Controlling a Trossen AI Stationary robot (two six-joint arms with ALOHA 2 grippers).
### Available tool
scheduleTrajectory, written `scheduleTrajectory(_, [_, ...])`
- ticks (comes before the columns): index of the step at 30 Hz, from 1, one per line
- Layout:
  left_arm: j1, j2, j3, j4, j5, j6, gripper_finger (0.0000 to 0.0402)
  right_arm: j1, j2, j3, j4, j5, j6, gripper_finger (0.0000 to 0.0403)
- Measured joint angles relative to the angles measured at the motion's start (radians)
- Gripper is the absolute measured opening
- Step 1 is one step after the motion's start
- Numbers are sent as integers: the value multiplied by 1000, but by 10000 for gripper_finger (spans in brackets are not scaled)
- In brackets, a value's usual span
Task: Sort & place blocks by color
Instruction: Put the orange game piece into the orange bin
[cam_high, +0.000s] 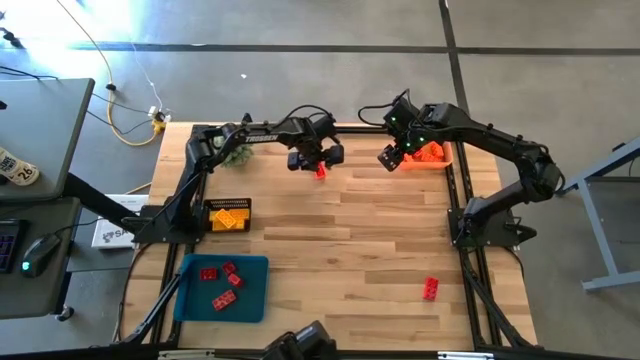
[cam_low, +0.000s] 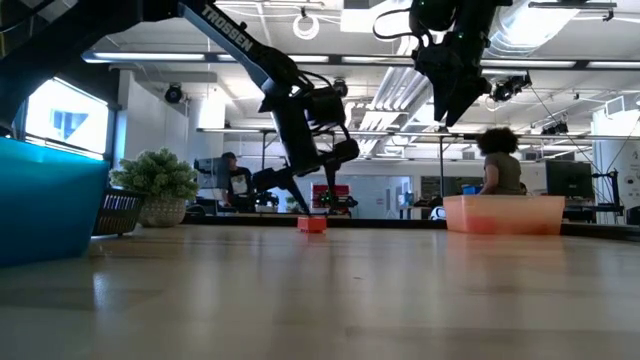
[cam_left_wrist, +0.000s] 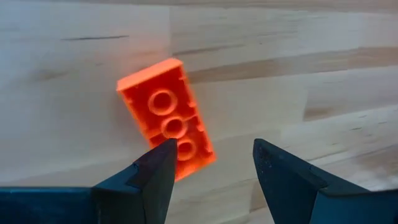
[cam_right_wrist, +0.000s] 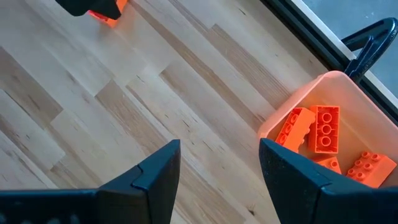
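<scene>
above the table's far edge we held our left end effector (cam_left_wrist: 211, 165) open and empty over an orange block (cam_left_wrist: 166, 118), not yet lined up to grasp; our right end effector (cam_right_wrist: 219, 163), also open and empty, waited beside the orange tray (cam_right_wrist: 348, 84).

The table (cam_left_wrist: 74, 74) is pale, smooth wood. The orange block (cam_left_wrist: 163, 115) looks like shiny plastic. The pinkish tray (cam_right_wrist: 348, 93) may be plastic too.

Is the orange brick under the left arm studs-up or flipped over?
Flipped: the orange brick lies flat on the table, showing its hollow underside with round tubes.
</scene>
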Motion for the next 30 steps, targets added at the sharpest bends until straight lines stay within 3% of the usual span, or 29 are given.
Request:
scheduleTrajectory(9, [16, 0, 0, -207, -79, 94, 200, 0, 0, 0, 0, -1, 0, 204])
scheduleTrajectory(23, [19, -19, 0, -207, -90, 146, 200, 0, 0, 0, 0, -4, 0, 204])
scheduleTrajectory(30, [17, -66, 0, -207, -205, 153, 200, 0, 0, 0, 6, -3, 0, 204])
